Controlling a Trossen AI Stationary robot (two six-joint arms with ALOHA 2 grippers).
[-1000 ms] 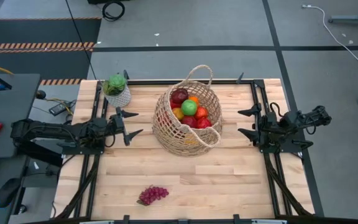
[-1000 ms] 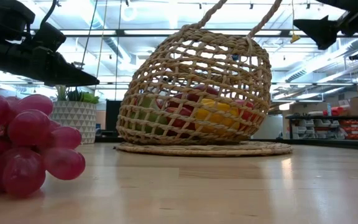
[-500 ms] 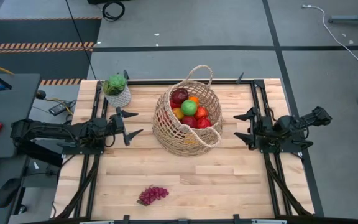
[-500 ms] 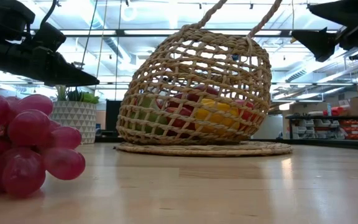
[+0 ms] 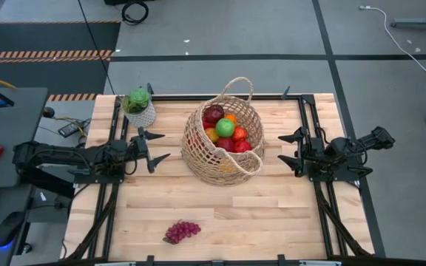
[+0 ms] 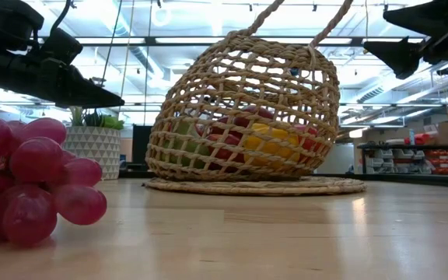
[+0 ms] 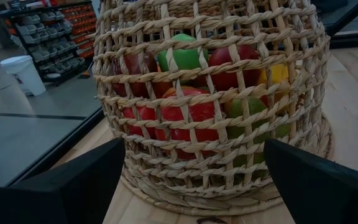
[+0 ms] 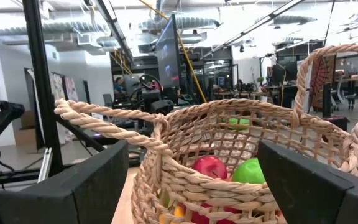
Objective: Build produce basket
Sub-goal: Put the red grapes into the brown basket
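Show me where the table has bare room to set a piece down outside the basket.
Free: the wide wood strip in front of the basket, right of the grape bunch, and the back-right corner behind the right gripper. Crowded: the back-left corner with the potted plant, and the gap between the left gripper and the basket.

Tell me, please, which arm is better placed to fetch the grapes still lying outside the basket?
Probably the left. The grapes lie at the table's near edge, left of the basket. The left pincer, open, hovers on that side; the right pincer, also open, sits across the basket, farther off.
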